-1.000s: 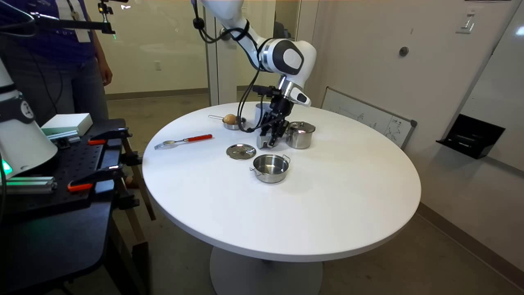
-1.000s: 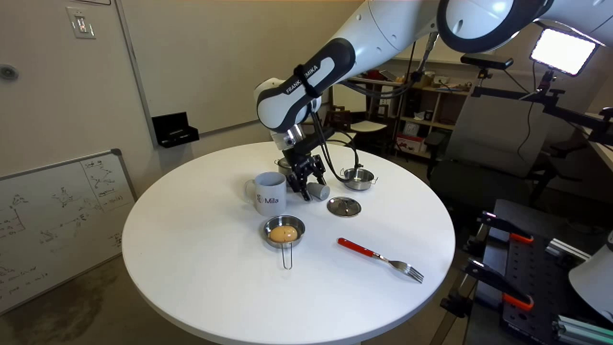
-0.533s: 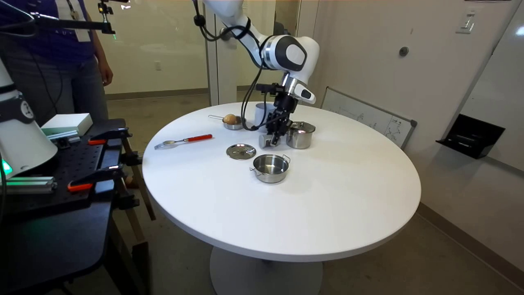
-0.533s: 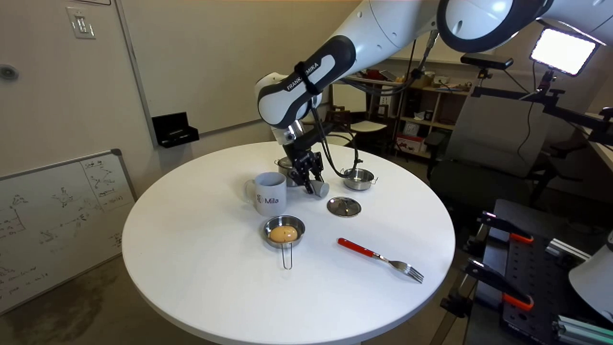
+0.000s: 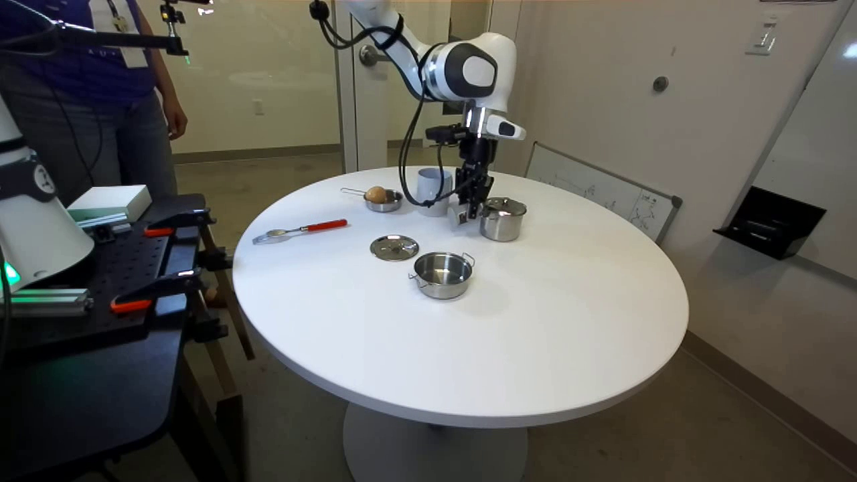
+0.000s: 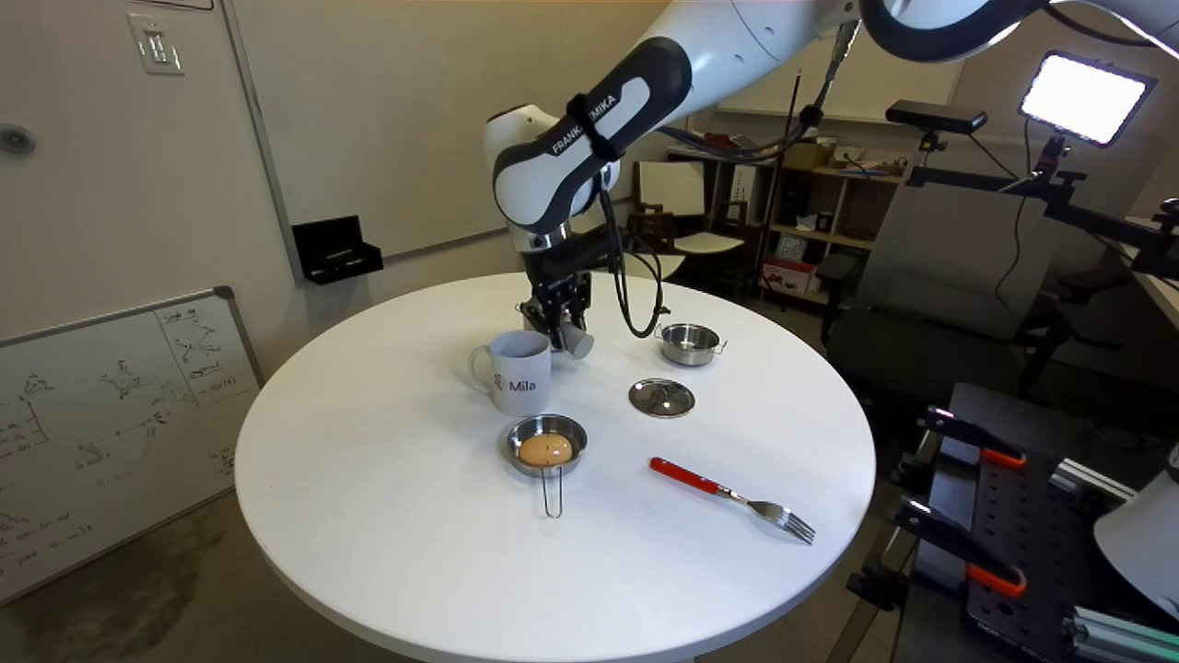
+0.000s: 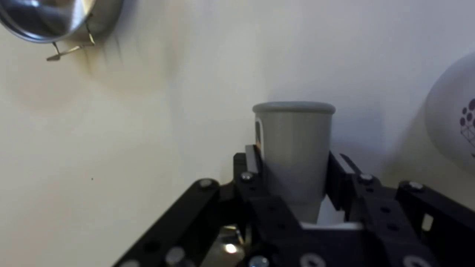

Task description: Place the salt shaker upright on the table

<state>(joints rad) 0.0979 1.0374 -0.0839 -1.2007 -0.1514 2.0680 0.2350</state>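
Note:
The salt shaker [image 7: 295,148], a grey-white cylinder with a rimmed end, sits between the fingers of my gripper [image 7: 294,163] in the wrist view. Both pads touch its sides, so the gripper is shut on it. In both exterior views the shaker [image 5: 458,214] [image 6: 577,342] pokes out of the jaws at a slant, not upright. It appears to be just off the white round table [image 5: 535,328], though the gap is hard to judge. Part of its body is hidden behind the fingers.
Close by my gripper stand a lidded steel pot [image 5: 503,221] and a white mug [image 6: 520,373]. An open steel pot [image 5: 442,274], a loose lid [image 6: 661,398], a small pan with an egg [image 6: 545,447] and a red-handled fork [image 6: 718,488] also lie on the table.
My gripper has closed on the shaker, which was lying on its side, and has carried it up and towards the mug. The lidded pot has shifted slightly away from the loose lid.

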